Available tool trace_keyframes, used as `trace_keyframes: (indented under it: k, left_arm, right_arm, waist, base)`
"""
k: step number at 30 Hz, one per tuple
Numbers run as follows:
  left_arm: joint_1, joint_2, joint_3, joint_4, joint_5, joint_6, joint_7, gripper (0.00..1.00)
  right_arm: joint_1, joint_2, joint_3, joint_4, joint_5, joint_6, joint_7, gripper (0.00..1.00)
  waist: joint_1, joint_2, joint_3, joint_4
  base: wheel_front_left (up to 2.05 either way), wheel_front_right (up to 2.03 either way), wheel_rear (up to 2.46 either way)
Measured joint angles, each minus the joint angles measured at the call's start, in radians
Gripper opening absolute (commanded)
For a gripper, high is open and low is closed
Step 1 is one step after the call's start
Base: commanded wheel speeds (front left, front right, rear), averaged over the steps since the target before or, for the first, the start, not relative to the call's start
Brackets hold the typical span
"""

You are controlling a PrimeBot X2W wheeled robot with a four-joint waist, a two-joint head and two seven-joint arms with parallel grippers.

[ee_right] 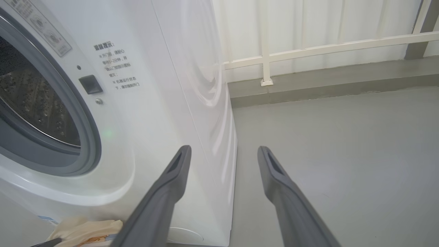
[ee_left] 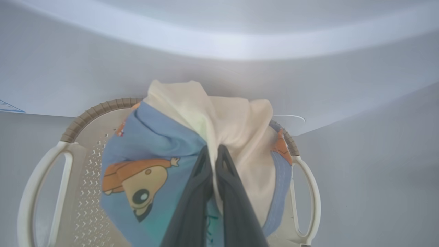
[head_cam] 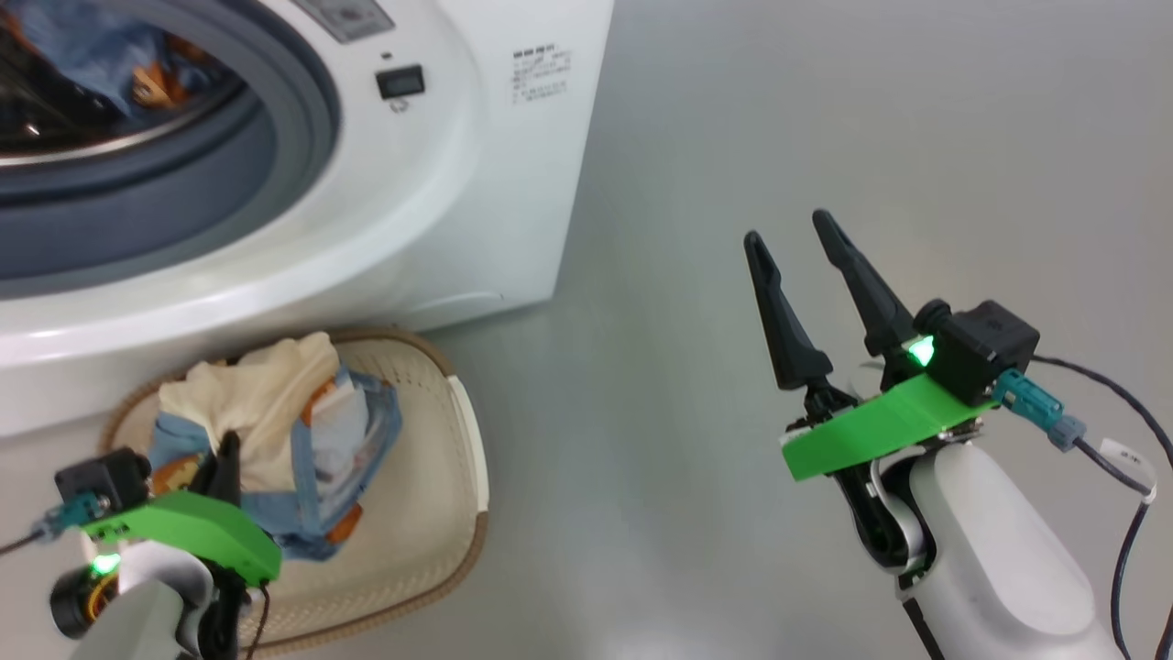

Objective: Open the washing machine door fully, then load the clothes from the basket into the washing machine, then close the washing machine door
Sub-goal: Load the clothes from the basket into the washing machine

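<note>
The washing machine [head_cam: 440, 183] stands at the upper left with its drum mouth uncovered; blue printed clothes [head_cam: 110, 55] lie inside the drum. The washing machine door is out of view. Below the machine sits the basket [head_cam: 467, 431], with a cream cloth [head_cam: 257, 394] and blue printed clothes [head_cam: 367, 431] hanging above it. My left gripper [head_cam: 227, 445] is above the basket and is shut on the clothes; the left wrist view shows my left gripper [ee_left: 214, 149] pinching where the cream cloth [ee_left: 236, 127] meets the blue fabric [ee_left: 154, 144]. My right gripper [head_cam: 786, 229] hangs open over the floor, holding nothing.
Grey floor [head_cam: 825, 110] stretches to the right of the machine. In the right wrist view my right gripper [ee_right: 223, 149] points past the machine's corner [ee_right: 226, 137] toward a white railing [ee_right: 308, 51] and a low kerb along the back wall.
</note>
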Motion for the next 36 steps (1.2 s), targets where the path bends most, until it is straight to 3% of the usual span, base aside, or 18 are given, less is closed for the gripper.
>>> trace_keyframes:
  k: [15,24,36]
  left_arm:
    - [0.171,-0.01,0.092,-0.241,0.029,0.0,-0.004,0.0]
    - [0.274,-0.04,0.186,-0.438,0.159,0.005,-0.004,0.0]
    - [0.387,-0.072,0.276,-0.694,0.284,0.055,-0.004,0.0]
  right_arm:
    - [0.091,-0.036,-0.007,0.028,0.019,0.0,0.0,1.0]
    - [0.146,-0.066,-0.017,0.035,0.052,0.0,0.0,1.0]
    - [0.192,-0.089,-0.014,0.043,0.064,0.0,0.0,1.0]
  waist:
    - [0.0,0.0,-0.186,0.054]
    - [0.0,0.0,-0.285,0.085]
    - [0.0,0.0,-0.374,0.126]
  base:
    - [0.0,0.0,0.0]
    - [0.0,0.0,0.0]
    - [0.0,0.0,0.0]
